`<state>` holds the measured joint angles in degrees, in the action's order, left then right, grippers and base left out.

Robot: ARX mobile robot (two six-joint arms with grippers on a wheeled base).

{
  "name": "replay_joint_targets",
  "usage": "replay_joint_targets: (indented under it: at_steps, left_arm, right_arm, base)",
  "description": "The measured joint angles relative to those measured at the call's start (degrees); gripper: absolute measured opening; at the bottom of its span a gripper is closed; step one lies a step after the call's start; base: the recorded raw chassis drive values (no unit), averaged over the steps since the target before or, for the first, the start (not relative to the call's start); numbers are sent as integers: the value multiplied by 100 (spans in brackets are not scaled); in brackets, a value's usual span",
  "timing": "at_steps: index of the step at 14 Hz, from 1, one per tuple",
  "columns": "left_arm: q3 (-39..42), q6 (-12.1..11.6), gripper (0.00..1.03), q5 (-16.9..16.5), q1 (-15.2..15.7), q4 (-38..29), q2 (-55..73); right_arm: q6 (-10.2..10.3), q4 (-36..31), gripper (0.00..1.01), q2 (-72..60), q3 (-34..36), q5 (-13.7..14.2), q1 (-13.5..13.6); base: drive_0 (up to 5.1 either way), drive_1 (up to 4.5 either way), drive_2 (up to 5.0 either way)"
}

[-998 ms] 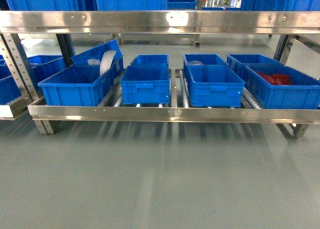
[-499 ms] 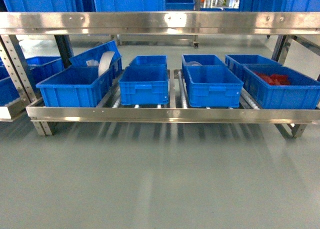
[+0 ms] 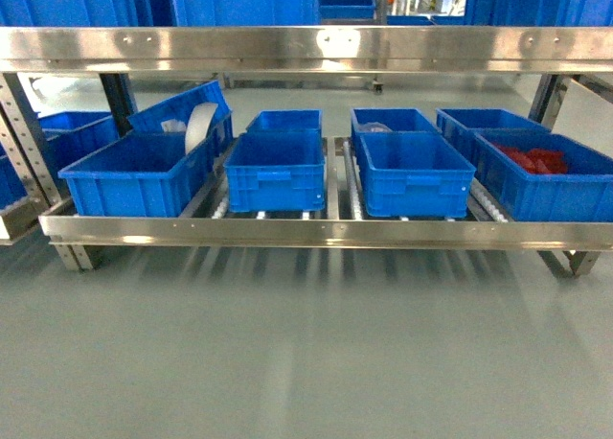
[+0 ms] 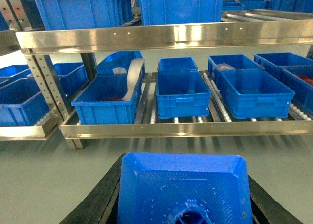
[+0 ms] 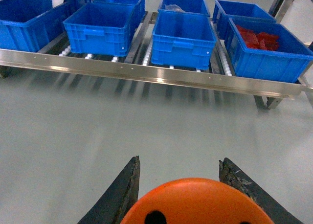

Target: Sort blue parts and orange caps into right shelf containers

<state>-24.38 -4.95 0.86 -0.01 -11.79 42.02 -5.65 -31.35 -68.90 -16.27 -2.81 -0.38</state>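
Blue part (image 4: 186, 190) sits clamped in left claw (image 4: 186, 204); orange cap (image 5: 195, 202) in right claw (image 5: 188, 197).

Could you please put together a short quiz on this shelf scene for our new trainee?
1. True or false: the left end effector holds a blue part.
2. What is between the right end effector fingers? A) nothing B) an orange cap C) a white roll
3. Name the colour of the contents in the far-right front crate.

Key: 1 true; 2 B; 3 red.
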Motion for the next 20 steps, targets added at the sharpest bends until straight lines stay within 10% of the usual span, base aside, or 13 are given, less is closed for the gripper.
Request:
replay_joint_targets:
  at_steps: [20]
  left_arm:
    - [-4,0,44,0,7,-24,2]
  right_arm:
    - [0,-11,43,-2,-2,-2,0]
  base:
    - [-5,393,-404]
